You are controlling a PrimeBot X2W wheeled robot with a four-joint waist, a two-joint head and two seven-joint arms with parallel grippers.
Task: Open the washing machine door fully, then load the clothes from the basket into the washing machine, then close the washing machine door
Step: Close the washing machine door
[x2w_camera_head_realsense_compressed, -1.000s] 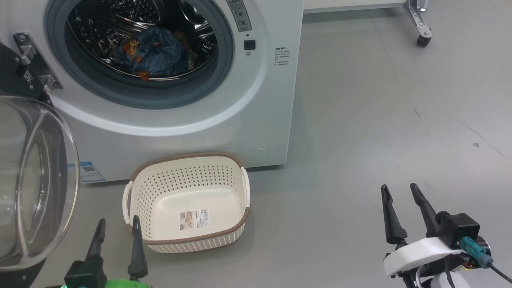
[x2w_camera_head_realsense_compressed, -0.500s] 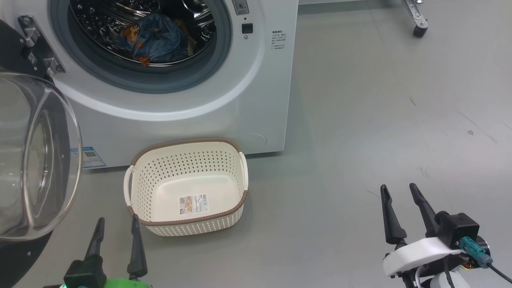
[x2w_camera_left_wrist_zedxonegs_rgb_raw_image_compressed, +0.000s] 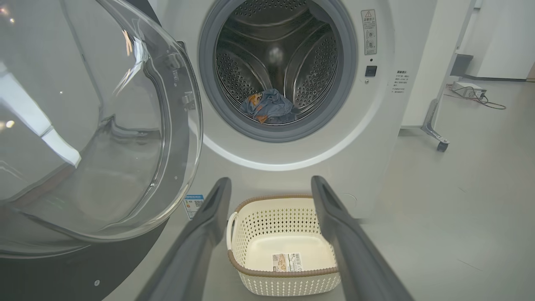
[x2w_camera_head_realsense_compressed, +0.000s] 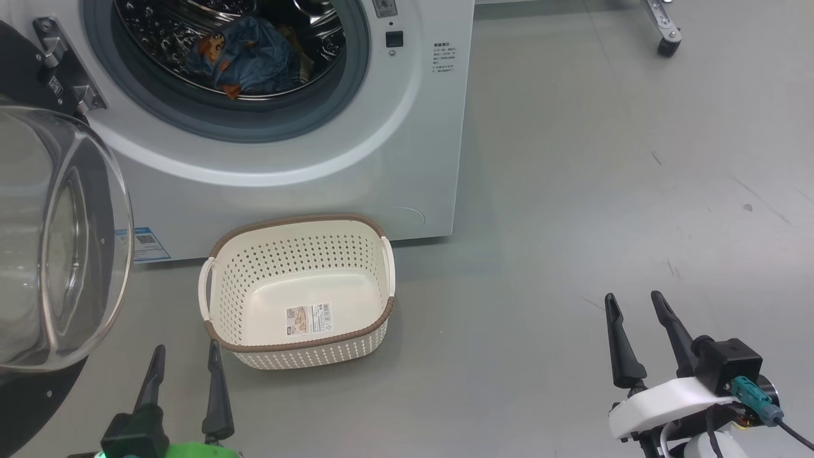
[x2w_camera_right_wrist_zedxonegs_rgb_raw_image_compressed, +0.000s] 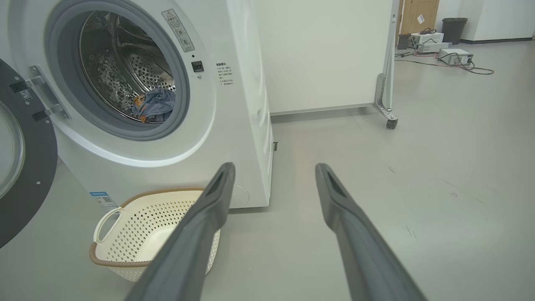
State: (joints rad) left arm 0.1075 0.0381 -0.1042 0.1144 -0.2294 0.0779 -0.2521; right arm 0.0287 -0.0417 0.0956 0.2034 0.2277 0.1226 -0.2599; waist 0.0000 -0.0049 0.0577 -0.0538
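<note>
The washing machine [x2w_camera_head_realsense_compressed: 407, 159] stands with its door [x2w_camera_head_realsense_compressed: 63, 242] swung open to the left, the glass bowl bulging toward me. The blue printed clothes [x2w_camera_head_realsense_compressed: 254, 54] lie in a heap inside the steel drum, and they also show in the wrist views [x2w_camera_left_wrist_zedxonegs_rgb_raw_image_compressed: 269, 106] [x2w_camera_right_wrist_zedxonegs_rgb_raw_image_compressed: 156, 104]. On the floor before the washer, the cream basket [x2w_camera_head_realsense_compressed: 305, 356] holds nothing but its label sticker. My left gripper [x2w_camera_head_realsense_compressed: 186, 346] is open just left of the basket's near corner, its fingers framing the basket [x2w_camera_left_wrist_zedxonegs_rgb_raw_image_compressed: 267, 217]. My right gripper [x2w_camera_head_realsense_compressed: 633, 296] is open over bare floor, far right of the basket [x2w_camera_right_wrist_zedxonegs_rgb_raw_image_compressed: 138, 234].
A white partition on castors [x2w_camera_right_wrist_zedxonegs_rgb_raw_image_compressed: 326, 54] stands behind and right of the washer, with one castor [x2w_camera_head_realsense_compressed: 666, 46] at the top right. Boxes and cables [x2w_camera_right_wrist_zedxonegs_rgb_raw_image_compressed: 455, 54] lie on the far floor. Grey floor stretches to the right of the washer.
The whole head picture has shifted, with washer and basket sitting higher in it, so the camera moved. Both grippers stay open in the same spots.
</note>
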